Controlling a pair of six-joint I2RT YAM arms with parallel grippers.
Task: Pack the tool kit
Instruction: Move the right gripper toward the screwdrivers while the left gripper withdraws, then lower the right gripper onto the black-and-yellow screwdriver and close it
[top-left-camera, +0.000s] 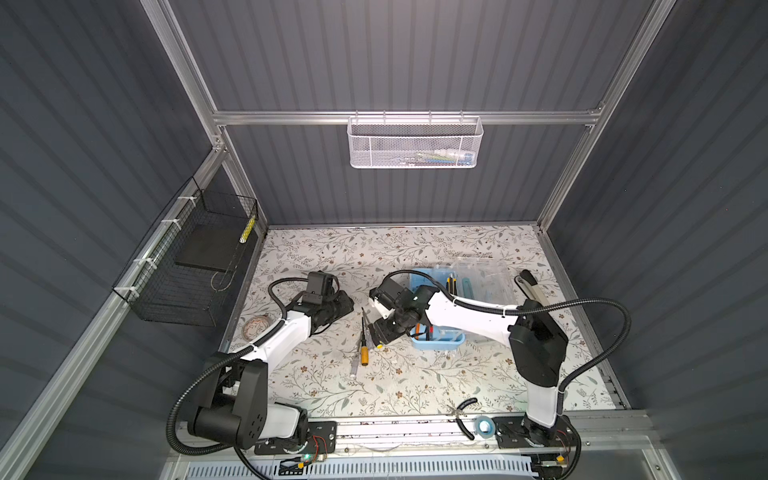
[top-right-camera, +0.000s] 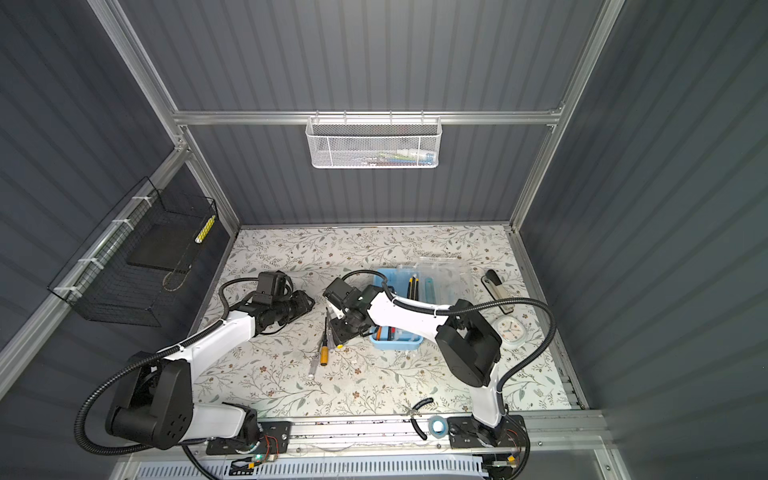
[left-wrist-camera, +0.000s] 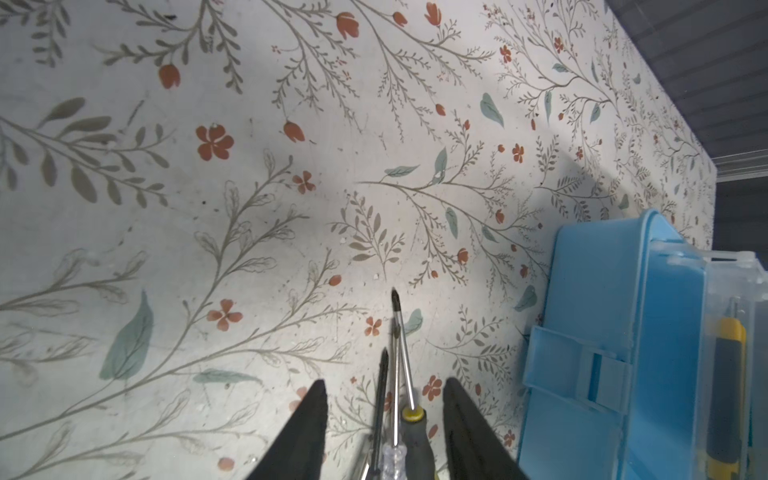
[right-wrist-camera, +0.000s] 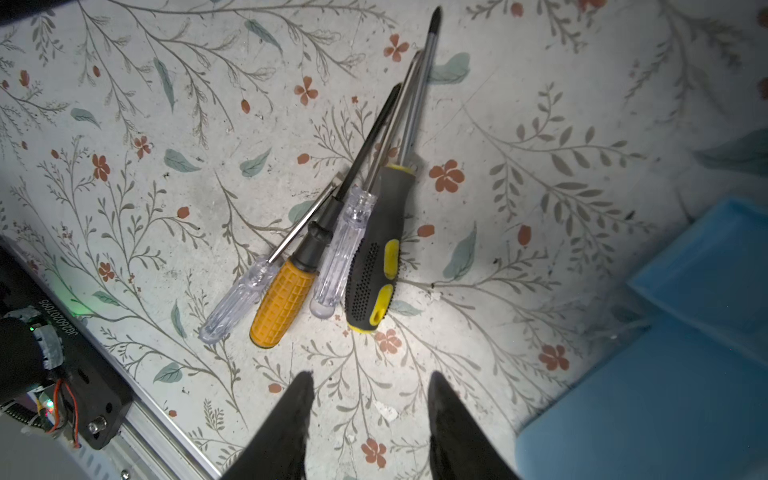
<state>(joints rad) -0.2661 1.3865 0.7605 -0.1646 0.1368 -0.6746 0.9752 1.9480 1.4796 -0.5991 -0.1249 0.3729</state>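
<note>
Black-handled pliers (top-left-camera: 467, 403) lie at the counter's (top-left-camera: 374, 399) front edge, out of the way. Past them four screwdrivers (right-wrist-camera: 332, 257) sit bunched, handles toward me, likely gathered for easy picking. The right gripper (right-wrist-camera: 370, 372) hangs close by their handles, fingers parted and empty; the left gripper (left-wrist-camera: 385, 380) shows its fingers spread either side of the shafts, gripping nothing. Just right of them sits the light-blue tool kit (top-left-camera: 438, 343), clear lid (top-left-camera: 486, 270) thrown back so tools can drop in.

One white printed code (right-wrist-camera: 50, 318), apparently "JG2602070095", was read on the black arm base (right-wrist-camera: 95, 399), at seven o'clock from the screwdrivers (top-left-camera: 363, 345).
</note>
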